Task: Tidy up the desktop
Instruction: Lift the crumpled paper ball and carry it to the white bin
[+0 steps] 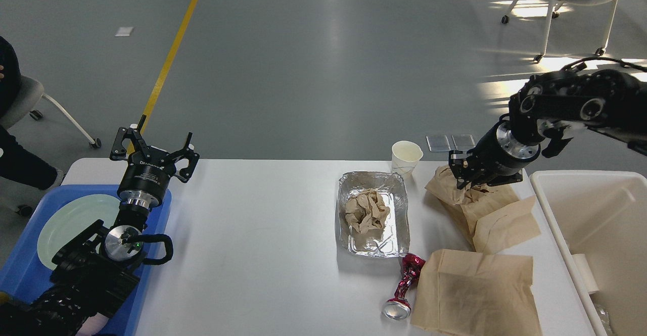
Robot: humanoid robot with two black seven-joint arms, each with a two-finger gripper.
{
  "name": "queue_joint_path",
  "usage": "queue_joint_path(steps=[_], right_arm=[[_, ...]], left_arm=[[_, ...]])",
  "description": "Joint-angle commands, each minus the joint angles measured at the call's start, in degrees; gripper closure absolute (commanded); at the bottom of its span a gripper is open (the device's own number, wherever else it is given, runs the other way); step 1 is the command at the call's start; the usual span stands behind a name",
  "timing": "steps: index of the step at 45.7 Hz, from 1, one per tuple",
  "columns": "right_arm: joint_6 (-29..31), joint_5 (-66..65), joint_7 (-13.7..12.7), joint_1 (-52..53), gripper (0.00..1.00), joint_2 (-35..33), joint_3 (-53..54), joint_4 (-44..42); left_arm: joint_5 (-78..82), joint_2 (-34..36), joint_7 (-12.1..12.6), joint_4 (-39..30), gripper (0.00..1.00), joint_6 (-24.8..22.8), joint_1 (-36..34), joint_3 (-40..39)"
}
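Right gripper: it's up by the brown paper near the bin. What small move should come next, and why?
Probably carry on sideways toward the white bin and release there. The right gripper appears shut on a crumpled brown paper piece, lifted at the desktop's right end, not yet past the bin's rim. The left gripper hangs open over the blue tray.

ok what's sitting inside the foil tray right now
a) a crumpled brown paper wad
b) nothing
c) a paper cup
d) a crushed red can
a: the foil tray holds a crumpled brown paper wad, while the crushed red can lies on the desktop in front of it and the paper cup stands behind it.
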Motion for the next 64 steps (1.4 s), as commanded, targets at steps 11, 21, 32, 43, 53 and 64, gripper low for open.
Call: queue_joint_path(steps=[11,21,32,43,53,64], right_arm=[[5.4,0.0,0.0,17.5,0.92,-10.7,2.4,2.0],[7.0,-0.3,0.0,20.8,0.92,-14.5,3.7,0.9],[4.5,-0.3,-0.1,7.9,0.92,-17.9,3.7,-12.0],[-8.4,0.1,-0.1,-9.7,0.92,-20.1,3.7,-17.0],[-22.6,0.1,-0.1,-24.3,0.91,-19.6,3.6,-17.2],[-30.1,0.1,-0.1,-35.3,0.11,-14.8,3.6,-24.8]], left_arm=[[0.0,0.0,0.0,0.0,0.04,0.0,0.0,0.0],[0.0,0.0,0.0,-0.1,0.04,0.0,0.0,0.0],[0.0,0.0,0.0,-0.1,0.04,0.0,0.0,0.0],[0.0,0.0,0.0,0.0,0.04,0.0,0.0,0.0],[0.0,0.0,0.0,0.0,0.04,0.0,0.0,0.0],[0.0,0.0,0.0,0.0,0.04,0.0,0.0,0.0]])
